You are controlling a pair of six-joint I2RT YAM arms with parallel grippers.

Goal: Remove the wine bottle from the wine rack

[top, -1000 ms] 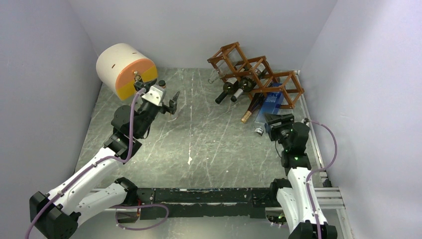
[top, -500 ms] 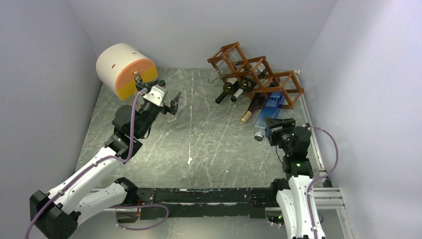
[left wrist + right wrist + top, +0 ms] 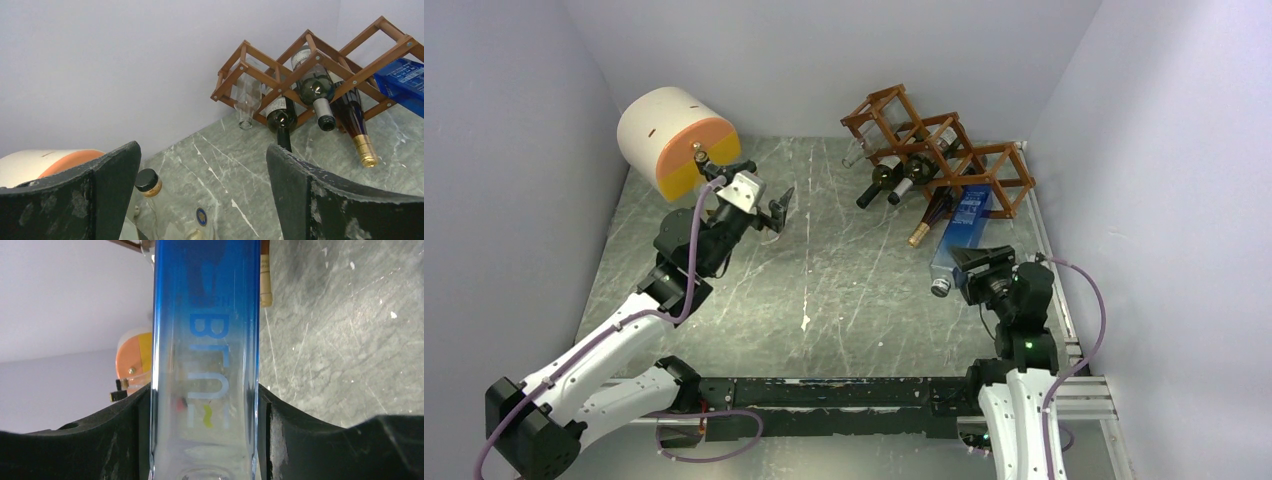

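Two arms stand at the near edge of a grey-green marble table (image 3: 844,290) with pale purple walls all around. The wine rack (image 3: 944,150) sits at the far right, by the back wall. The right arm reaches toward it, and the right end effector (image 3: 969,262) pinches a blue bottle (image 3: 959,225) whose far end is at the rack's right cubby. The left arm reaches far left, with the left end effector (image 3: 776,208) spread wide near a white-and-orange cylinder (image 3: 679,140). The left wrist view shows a small black-capped bottle (image 3: 148,181) just below. The right wrist view shows letters on the blue bottle.
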